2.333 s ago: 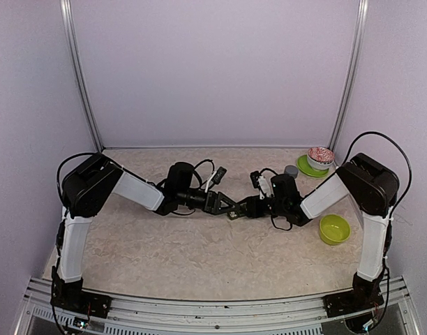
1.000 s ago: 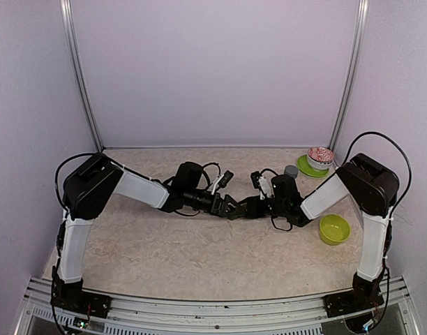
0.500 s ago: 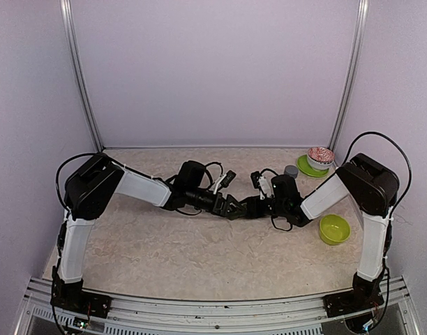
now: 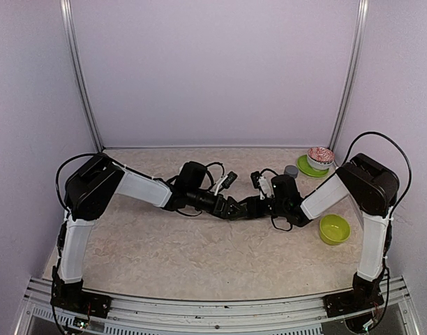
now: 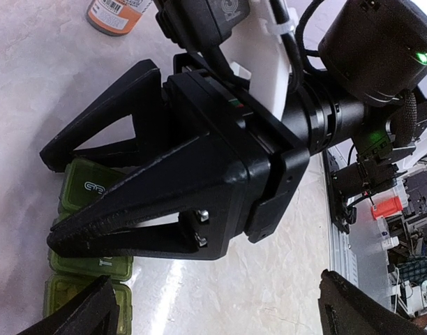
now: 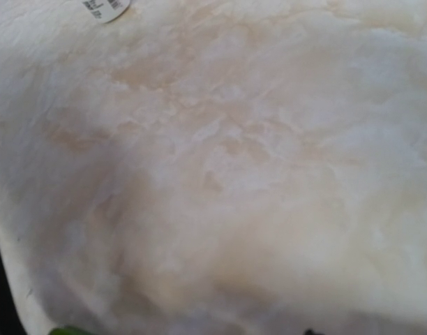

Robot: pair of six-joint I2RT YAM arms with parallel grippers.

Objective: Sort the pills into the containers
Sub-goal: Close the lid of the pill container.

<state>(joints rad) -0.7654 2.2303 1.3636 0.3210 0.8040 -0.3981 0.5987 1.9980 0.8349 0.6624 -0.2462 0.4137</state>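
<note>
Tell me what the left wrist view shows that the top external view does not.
Only the left wrist view: a green pill organizer lying under the right gripper, and an orange bottle beyond it. Only the top external view: a lime bowl, a patterned bowl on a green plate, and a small grey cylinder. Both: the right gripper and the marbled table.

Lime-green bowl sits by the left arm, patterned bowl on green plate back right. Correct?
No: top external view shows the lime-green plastic bowl by the right arm. The red-patterned bowl on the round green plate, back right, is correct.
</note>
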